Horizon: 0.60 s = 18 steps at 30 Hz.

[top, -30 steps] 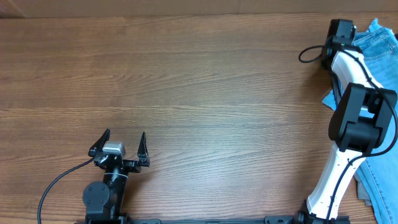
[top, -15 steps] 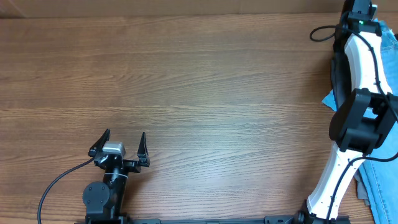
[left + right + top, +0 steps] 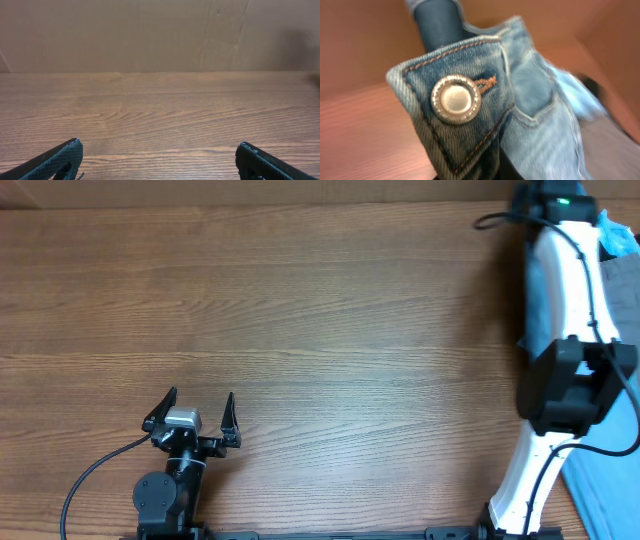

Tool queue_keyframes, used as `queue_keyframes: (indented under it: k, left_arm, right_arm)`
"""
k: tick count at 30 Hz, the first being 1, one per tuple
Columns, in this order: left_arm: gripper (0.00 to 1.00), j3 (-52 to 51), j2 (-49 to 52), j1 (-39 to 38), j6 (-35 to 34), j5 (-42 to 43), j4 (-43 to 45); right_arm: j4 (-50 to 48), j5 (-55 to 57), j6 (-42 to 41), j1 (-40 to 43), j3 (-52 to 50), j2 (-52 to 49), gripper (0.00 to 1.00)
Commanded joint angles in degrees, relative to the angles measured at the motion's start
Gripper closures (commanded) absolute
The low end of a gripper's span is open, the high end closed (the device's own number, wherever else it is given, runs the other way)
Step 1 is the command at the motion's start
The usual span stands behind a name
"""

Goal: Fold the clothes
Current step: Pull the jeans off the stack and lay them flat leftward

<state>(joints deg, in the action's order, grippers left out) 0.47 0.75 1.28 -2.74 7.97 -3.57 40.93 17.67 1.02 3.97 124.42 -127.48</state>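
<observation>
I am working the jeans with 1 arm only at this moment. The right arm is reaching out to the far right corner of the table, and the right gripper at its end is pressed together on the denim. Its jaws are hiding behind cloth in the wrist view, but the waistband corner with its metal button is hanging right in front of that camera, raised off the wood. From that I am judging the pinch to be on the waistband just beside the button. Gripping there makes sense to me, since the band is likely the thickest, stiffest edge and gives a straight line to drag out and lay flat. The rest of the jeans is trailing along the right edge of the table, partly outside the overhead view, so I cannot tell how the legs are lying. The left gripper is sitting at the near left, well apart from the cloth, with its 2 fingers spread wide and nothing between them. I am reading that as waiting to take a second corner. I am treating the broad wood between the 2 arms as the folding area, and I am judging that no fold is made yet.
</observation>
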Motion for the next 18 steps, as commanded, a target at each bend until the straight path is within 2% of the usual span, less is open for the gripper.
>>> queue_keyframes:
  k: [1, 7, 10, 18]
  left_arm:
    - [0.00, -0.2, -0.5, 0.5, 1.1, 0.5, -0.1]
    - [0.00, -0.2, -0.5, 0.5, 1.1, 0.5, -0.1]
    - [0.00, -0.2, -0.5, 0.5, 1.1, 0.5, -0.1]
    - [0.00, -0.2, -0.5, 0.5, 1.1, 0.5, -0.1]
  right_arm:
    - [-4.5, -12.3, -1.5, -8.0, 3.3, 4.1, 0.96]
    - [-10.6, -22.0, -7.1, -20.7, 3.3, 3.9, 0.96]
    - [-12.8, -25.4, -7.3, -27.8, 3.3, 2.7, 0.96]
    - [-18.6, -27.3, -13.4, -44.1, 3.3, -2.3, 0.96]
